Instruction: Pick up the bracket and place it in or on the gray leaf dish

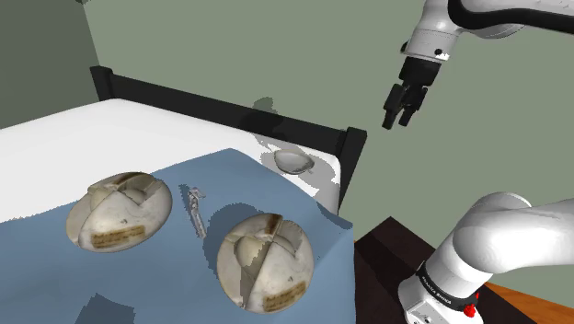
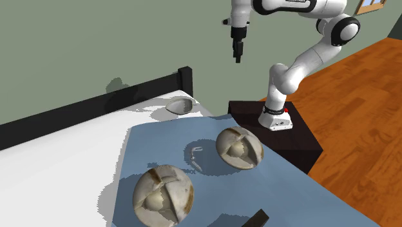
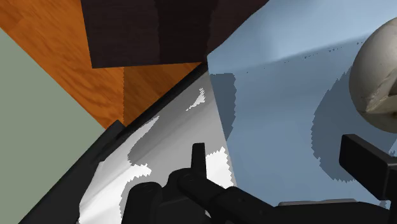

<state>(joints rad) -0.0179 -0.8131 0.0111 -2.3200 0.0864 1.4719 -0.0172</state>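
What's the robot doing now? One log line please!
gripper: open, empty, high up | bracket: on blue blanket, untouched | gray leaf dish: on white sheet, empty

no text we can read

we see faint pale marks on the dark band (image 1: 438,287) of the arm (image 1: 497,241) near its stand, and tan labels (image 1: 115,235) on two round objects (image 1: 269,260), but no word or number comes out legible.
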